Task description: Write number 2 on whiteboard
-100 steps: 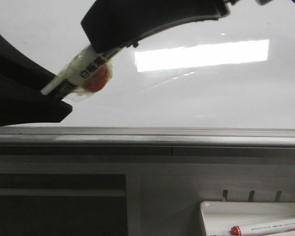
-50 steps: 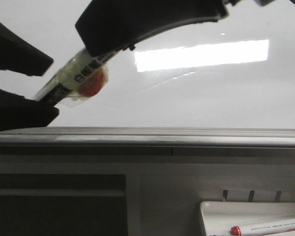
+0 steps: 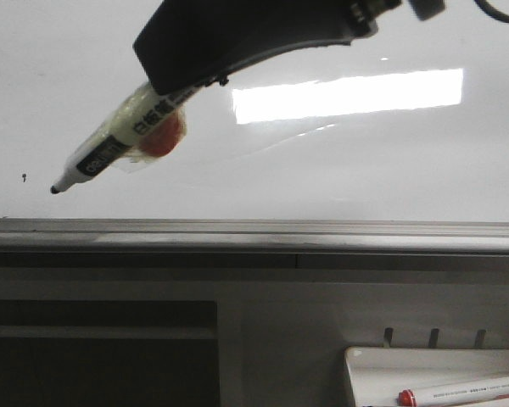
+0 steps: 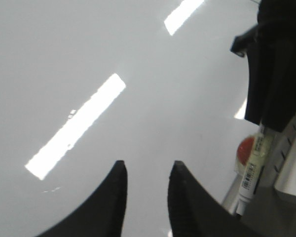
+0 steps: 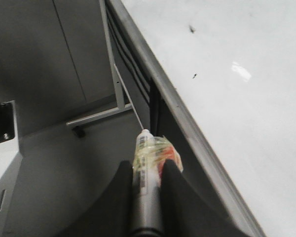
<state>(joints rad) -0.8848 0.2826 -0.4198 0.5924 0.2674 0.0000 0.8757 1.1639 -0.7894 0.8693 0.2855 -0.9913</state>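
Note:
My right gripper is shut on a white marker with a taped-on red piece. The marker slants down to the left, and its bare black tip hangs just over the whiteboard, close to the board's near edge. In the right wrist view the jaws clamp the marker beside the board's grey rail. My left gripper is open and empty over the white board, with the marker off to one side. No drawn number 2 shows on the board.
A tiny black speck sits on the board left of the marker tip. The grey edge rail runs along the board's front. A small white tray at lower right holds a red-capped marker.
The left gripper's dark fingers, which were around the marker's tip, have left the front view. The marker's black tip is now bare. The right gripper has barely moved.

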